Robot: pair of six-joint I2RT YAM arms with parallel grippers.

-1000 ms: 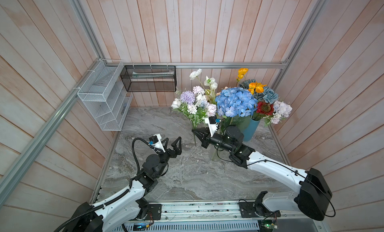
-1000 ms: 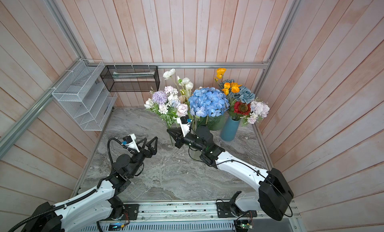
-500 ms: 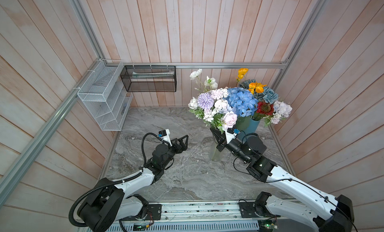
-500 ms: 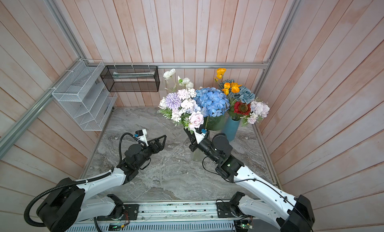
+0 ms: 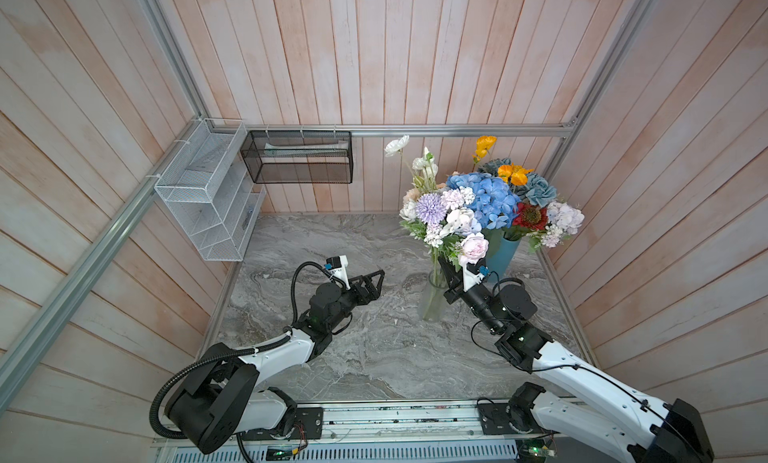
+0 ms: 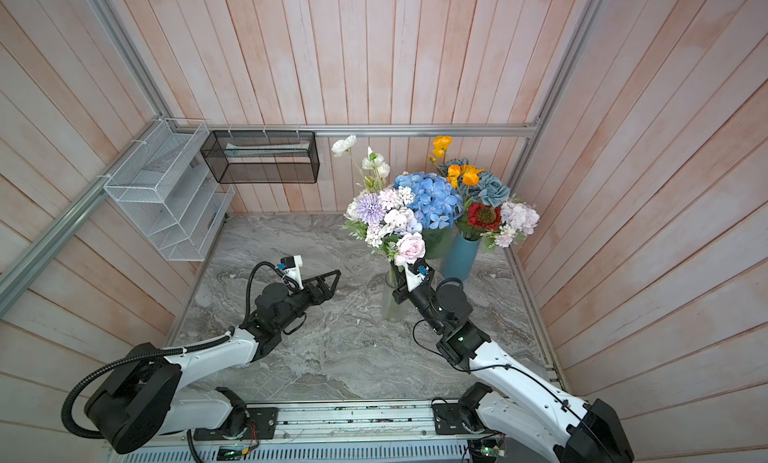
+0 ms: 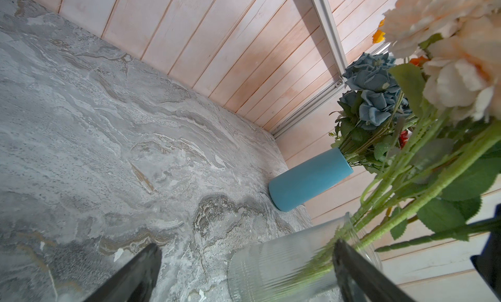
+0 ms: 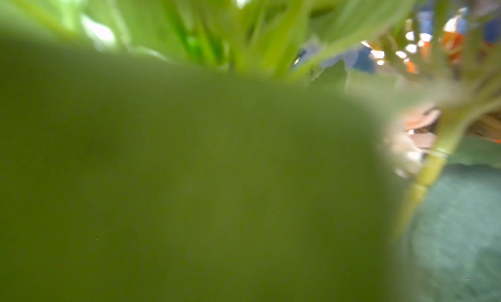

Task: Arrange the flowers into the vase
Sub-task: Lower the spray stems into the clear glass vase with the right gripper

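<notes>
Centrally, grey marble tabletop (image 5: 374, 357) inside pale plank walls (image 5: 374, 66). Right of centre the flowers (image 5: 451, 216) stand with stems in the glass vase (image 5: 432, 305); right gripper (image 5: 448, 274) closed, apparently on those stems; left gripper (image 5: 379, 283) wide, empty, further left.

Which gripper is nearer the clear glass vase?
Right. The right gripper, shut on the flowers, is at the mouth of the clear glass vase; the open left gripper stands apart, left of it in both top views.

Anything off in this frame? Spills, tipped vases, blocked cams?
One thing: a blurred green leaf fills most of the right wrist view, so that camera sees little. Glass vase and blue vase stand upright, flowers in both; nothing spilled.
</notes>
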